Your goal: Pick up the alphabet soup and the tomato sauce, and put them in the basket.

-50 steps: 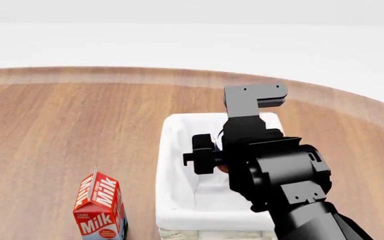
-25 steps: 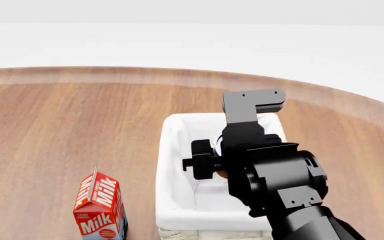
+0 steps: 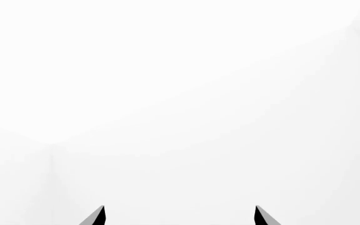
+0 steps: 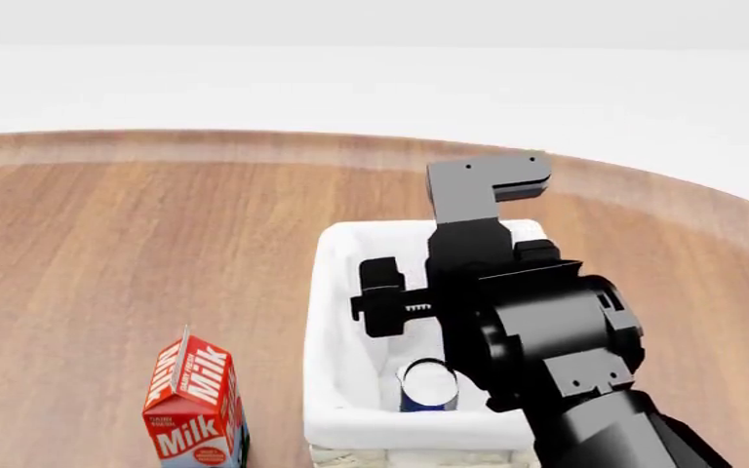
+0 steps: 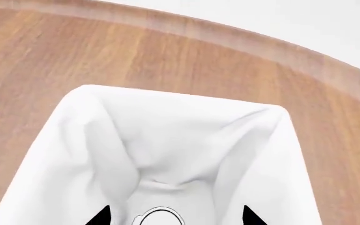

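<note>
The alphabet soup (image 4: 427, 386), a blue can with a silvery top, stands in the near part of the cream-white basket (image 4: 333, 292). My right gripper (image 4: 413, 307) hangs over the basket above the can, open and empty. In the right wrist view its fingertips (image 5: 102, 216) stand wide apart either side of the can's top (image 5: 160, 217), inside the cloth-lined basket (image 5: 186, 101). My left gripper (image 3: 178, 216) is open and sees only blank white; it does not show in the head view. The tomato sauce is out of view.
A red and white milk carton (image 4: 195, 400) stands on the round wooden table (image 4: 140, 244) to the left of the basket. The table's curved far edge runs behind the basket. My right arm hides the basket's right side.
The right gripper has opened and let go of the can, which has dropped into the near part of the basket. The gripper has shifted slightly up and left.
</note>
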